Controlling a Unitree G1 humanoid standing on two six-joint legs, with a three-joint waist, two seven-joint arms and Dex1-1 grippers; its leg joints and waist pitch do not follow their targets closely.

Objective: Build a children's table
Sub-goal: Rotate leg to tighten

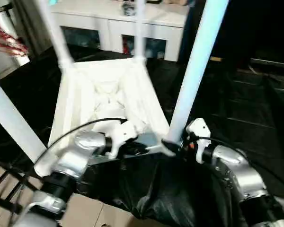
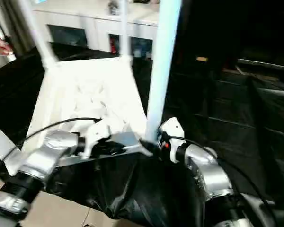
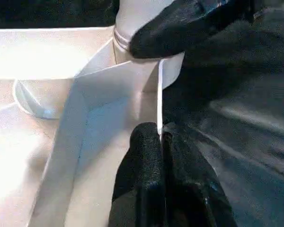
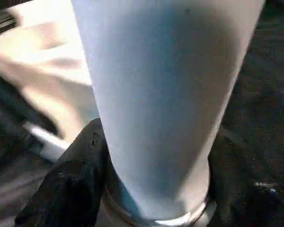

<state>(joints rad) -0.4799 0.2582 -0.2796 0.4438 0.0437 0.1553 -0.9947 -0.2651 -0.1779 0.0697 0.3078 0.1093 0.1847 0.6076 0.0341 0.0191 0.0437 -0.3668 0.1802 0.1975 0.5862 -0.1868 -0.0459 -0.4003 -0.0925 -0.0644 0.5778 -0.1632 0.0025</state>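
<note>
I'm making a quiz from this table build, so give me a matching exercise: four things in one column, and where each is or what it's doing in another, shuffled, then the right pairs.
Column one:
1. left end effector
2. right end effector
3. table top
4. white cabinet

Column two:
A. lying upside down, ribbed underside up
B. standing behind the table
C. pinched shut on the thin rim near the corner
D. fingers on either side of the near right leg's base

Pairs: 1-C, 2-D, 3-A, 4-B

The children's table (image 1: 106, 97) lay inverted on the sheet (image 1: 217, 104), legs up. A cabinet (image 1: 118, 26) stood behind it; both grippers were at its near edge.
</note>
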